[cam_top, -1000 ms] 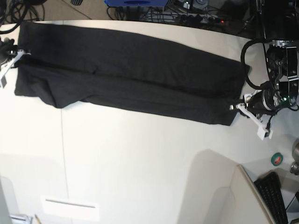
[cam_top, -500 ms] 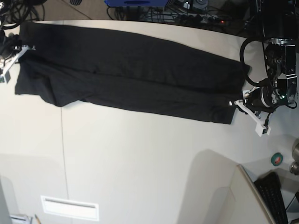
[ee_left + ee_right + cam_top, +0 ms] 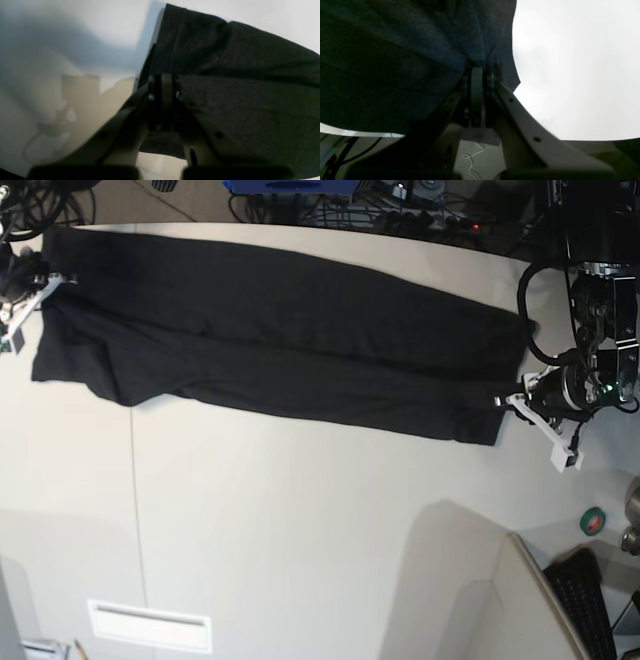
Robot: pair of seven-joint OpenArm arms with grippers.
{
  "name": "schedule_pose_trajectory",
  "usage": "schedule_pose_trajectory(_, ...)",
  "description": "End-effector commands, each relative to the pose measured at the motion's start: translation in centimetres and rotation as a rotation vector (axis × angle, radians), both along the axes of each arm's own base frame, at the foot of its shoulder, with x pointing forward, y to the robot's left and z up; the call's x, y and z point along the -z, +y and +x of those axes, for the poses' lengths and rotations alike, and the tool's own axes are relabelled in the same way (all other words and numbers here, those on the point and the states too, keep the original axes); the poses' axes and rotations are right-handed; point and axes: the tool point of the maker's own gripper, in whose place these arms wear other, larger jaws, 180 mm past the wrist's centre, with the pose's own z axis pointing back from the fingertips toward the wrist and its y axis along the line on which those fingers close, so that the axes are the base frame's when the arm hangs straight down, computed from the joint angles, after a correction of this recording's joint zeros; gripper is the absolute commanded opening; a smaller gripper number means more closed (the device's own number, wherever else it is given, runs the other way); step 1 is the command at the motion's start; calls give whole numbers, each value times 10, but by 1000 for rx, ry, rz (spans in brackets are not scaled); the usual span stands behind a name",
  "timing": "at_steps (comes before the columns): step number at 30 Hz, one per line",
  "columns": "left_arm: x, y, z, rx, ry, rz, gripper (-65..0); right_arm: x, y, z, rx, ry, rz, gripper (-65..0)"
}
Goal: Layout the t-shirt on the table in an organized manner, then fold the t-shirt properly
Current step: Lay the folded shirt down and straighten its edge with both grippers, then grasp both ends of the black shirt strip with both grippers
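Shirt [image 3: 280, 340] is stretched between the two arms, each end pinched. Left fingers [image 3: 503, 402] are pressed together on the shirt's near corner at its right end in the base view; left wrist view shows fabric [image 3: 237, 100] clamped between the tips. Right fingers [image 3: 55, 280] are pressed together on the shirt's left end, near the top corner; right wrist view shows cloth [image 3: 395, 62] bunched into the closed tips. Shirt lies on the surface [image 3: 300, 530] as a long, narrow black band running diagonally from upper left to mid right. It looks folded lengthwise, with lengthwise creases and a loose flap bulging at the lower left edge. Surface seam [image 3: 135, 510] runs from the shirt's left part towards the camera.
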Motion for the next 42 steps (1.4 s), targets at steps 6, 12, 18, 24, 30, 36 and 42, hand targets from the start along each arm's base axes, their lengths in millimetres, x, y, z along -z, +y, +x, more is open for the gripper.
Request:
schedule_pose_trajectory(6, -16, 11, 11, -9, -49, 26, -252, -27, -1, 17, 36, -118, -19, -359)
schedule_pose_trajectory(12, -29, 35, 11, -104, -99, 12, -110, -58, 38, 53, -71, -242, -10, -336)
schedule_pose_trajectory(18, -37, 76, -10, -285, -148, -10, -110, -51, 74, 101, -174, -270, 54, -335)
schedule_pose_trajectory(24, -44, 108, -39, -269, -173, 17, -110, -34, 69, 126, -192, -221, 4, -335)
schedule_pose_trajectory(30, -49, 129, -61, -283, -180, 42, -110, -12, 70, 136, -228, -178, -35, -335)
schedule_pose_trajectory(36, -49, 129, -62, -282, -180, 43, -110, 7, 66, 134, -198, -144, -2, -395)
schedule_pose_trajectory(42, -48, 127, -61, -276, -178, 42, -110, -7, 90, 124, -301, -182, 17, -650)
